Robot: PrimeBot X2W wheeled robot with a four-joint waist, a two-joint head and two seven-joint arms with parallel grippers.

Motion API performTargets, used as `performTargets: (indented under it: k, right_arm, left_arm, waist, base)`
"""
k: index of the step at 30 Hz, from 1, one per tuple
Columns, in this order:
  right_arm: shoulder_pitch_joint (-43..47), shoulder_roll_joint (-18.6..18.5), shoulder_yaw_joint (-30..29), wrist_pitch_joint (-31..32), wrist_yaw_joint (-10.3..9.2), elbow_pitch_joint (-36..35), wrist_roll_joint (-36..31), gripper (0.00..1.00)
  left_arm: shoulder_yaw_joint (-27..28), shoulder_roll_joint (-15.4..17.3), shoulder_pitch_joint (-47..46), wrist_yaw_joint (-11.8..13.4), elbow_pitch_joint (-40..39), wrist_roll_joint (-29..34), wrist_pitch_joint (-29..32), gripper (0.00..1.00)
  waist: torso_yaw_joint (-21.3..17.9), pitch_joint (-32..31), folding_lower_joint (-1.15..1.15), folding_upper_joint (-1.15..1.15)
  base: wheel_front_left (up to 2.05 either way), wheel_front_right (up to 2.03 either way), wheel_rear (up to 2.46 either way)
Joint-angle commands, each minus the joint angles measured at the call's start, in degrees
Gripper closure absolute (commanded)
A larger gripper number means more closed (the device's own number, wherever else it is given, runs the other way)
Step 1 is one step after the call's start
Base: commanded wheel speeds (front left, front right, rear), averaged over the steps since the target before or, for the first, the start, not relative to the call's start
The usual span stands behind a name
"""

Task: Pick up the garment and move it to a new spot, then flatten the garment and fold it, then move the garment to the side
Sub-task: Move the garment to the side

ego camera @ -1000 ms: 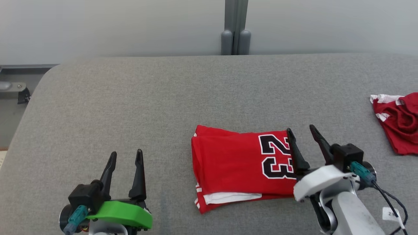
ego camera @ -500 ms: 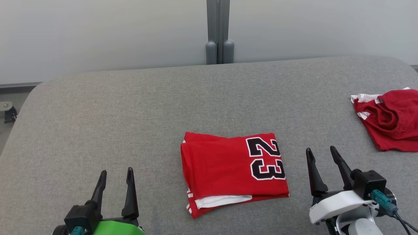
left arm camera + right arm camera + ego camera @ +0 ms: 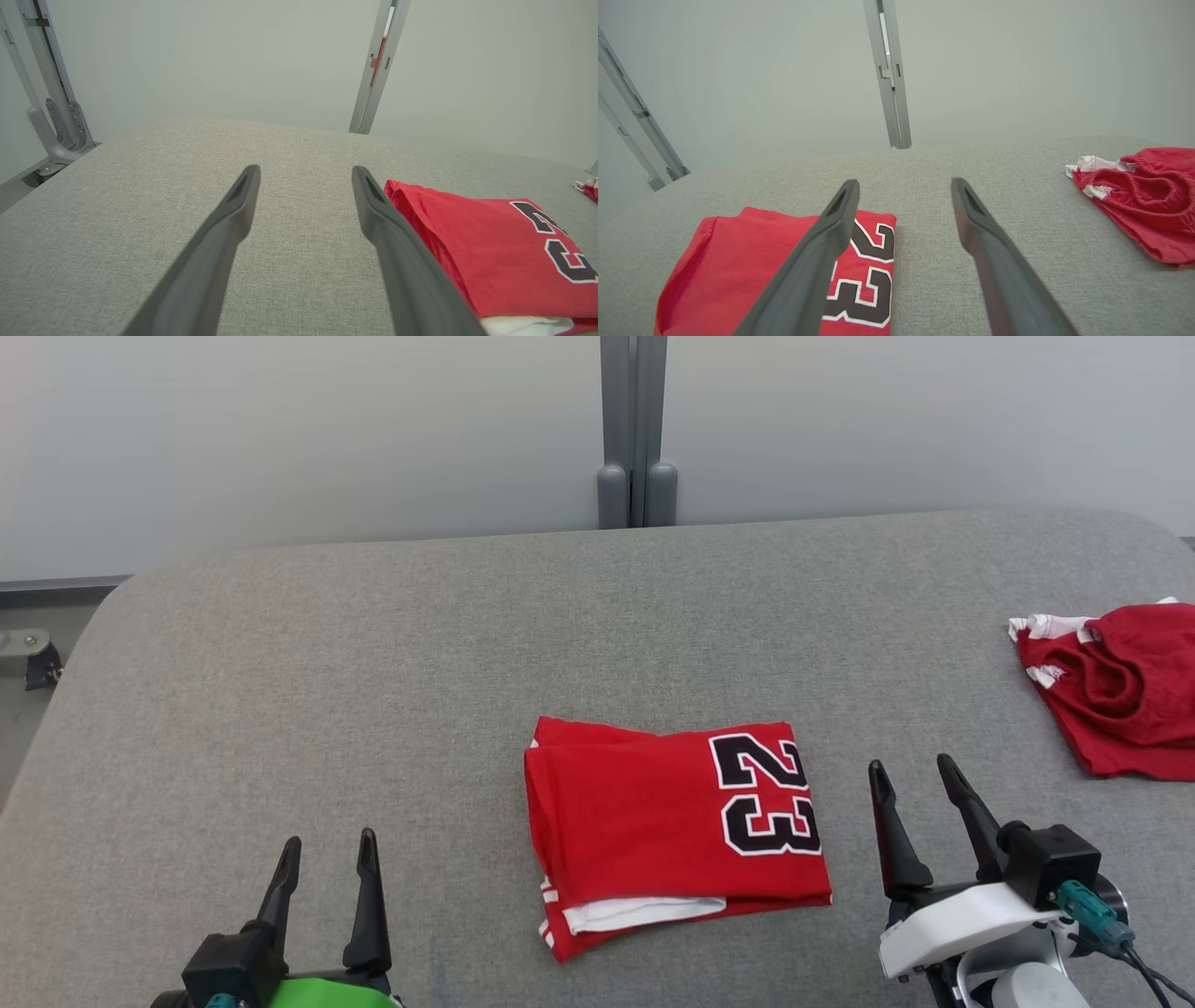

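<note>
Red garment point(image 3: 667, 831) — folded flat, black "23" showing — mid-surface.

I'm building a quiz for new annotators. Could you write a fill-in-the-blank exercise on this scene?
1. The folded red jersey shows the number ____ in black with white outlines.
2. The left end effector and the right end effector both have their jaws ____, holding nothing.
3. The crumpled red shorts lie at the robot's far ____ on the gray fabric surface.

Missing words: 23; open; right
</note>
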Motion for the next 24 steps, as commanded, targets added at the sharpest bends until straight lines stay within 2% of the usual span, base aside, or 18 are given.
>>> performTargets:
  k: [1, 8, 12, 19, 24]
  right_arm:
    - [0.5, -0.1, 0.1, -0.2, -0.04, -0.1, 0.2, 0.00]
    - [0.7, -0.1, -0.6, 0.3, -0.03, 1.1, 0.1, 0.00]
    - [-0.4, -0.1, -1.9, 2.8, -0.04, 2.5, -0.2, 0.00]
    - [-6.2, -0.1, -3.8, 14.5, -0.03, 5.2, -0.2, 0.00]
    - [-10.6, -2.0, -2.9, 24.4, -0.03, 7.7, 0.4, 0.00]
  left_arm:
    - [0.4, -0.1, 0.8, -0.3, 0.0, 0.6, -0.2, 0.00]
    - [1.2, -0.9, 1.0, -1.1, -0.1, 1.6, -0.2, 0.00]
    - [1.3, -1.2, 0.9, -1.7, -0.6, 1.8, -0.2, 0.00]
    - [0.6, -1.5, 0.3, -2.3, -0.9, 2.1, -0.2, 0.00]
    - [0.3, -1.7, -0.3, -2.5, -0.7, 2.1, -0.2, 0.00]
  waist:
    - [0.0, -0.1, 0.00, 0.00]
    - [0.3, -0.1, 0.00, 0.00]
    - [0.6, -0.1, 0.00, 0.00]
    - [2.2, 0.6, 0.00, 0.00]
    - [4.2, 1.4, 0.00, 0.00]
  base:
    - [0.00, 0.00, 0.00]
    - [0.00, 0.00, 0.00]
    - [0.00, 0.00, 0.00]
    - [0.00, 0.00, 0.00]
    - [0.00, 0.00, 0.00]
